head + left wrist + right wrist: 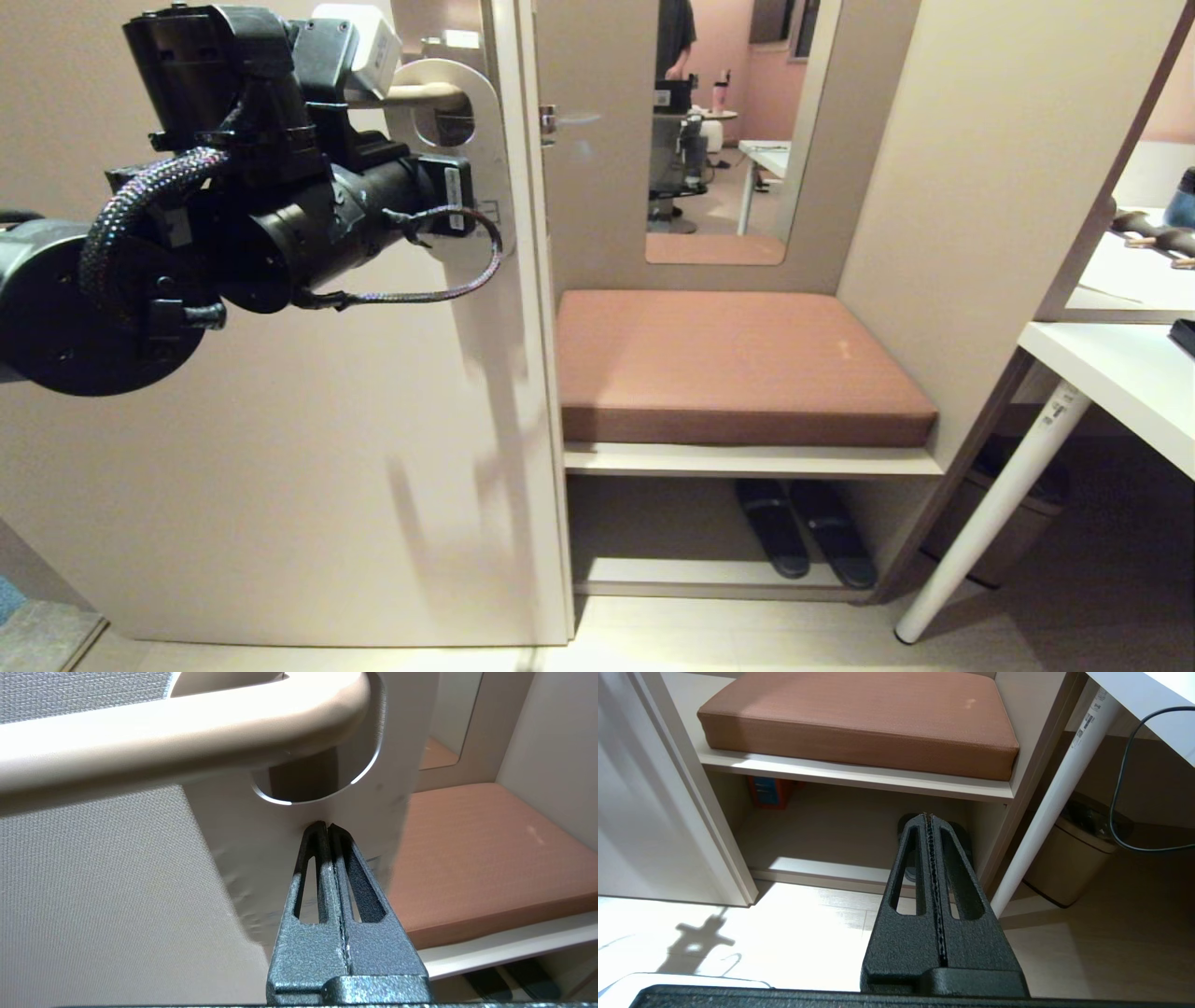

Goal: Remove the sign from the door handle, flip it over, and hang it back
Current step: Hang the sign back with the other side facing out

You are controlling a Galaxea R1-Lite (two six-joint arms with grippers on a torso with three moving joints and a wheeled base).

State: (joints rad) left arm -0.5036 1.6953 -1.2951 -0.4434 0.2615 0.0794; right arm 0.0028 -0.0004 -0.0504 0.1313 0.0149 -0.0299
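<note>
Left wrist view: left gripper [328, 826] has its jaws pressed fully together, nothing between them, tips at or just short of the face of the sign [280, 858], immediately below its large hole (contact not certain from this angle). The sign hangs on the door handle [187, 723], the lever passing through the hole; the side showing is pale, with some printed marks partly visible beside the arm. In the head view the sign [485, 121] lies flat against the door [280, 467] near its free edge, the arm covering most of it.

Right gripper [930, 816] also fully closed and empty, parked low, pointing towards the floor below the cushioned bench [859, 714].

Handling, judged: sign looks thin, light, fairly stiff, smooth-faced, so likely slippery and prone to swing on the lever. Best hold probably the lower body or a side edge, pinched across its thickness; jaws would need opening first, and an edge lifted off the door to get a finger behind.
</note>
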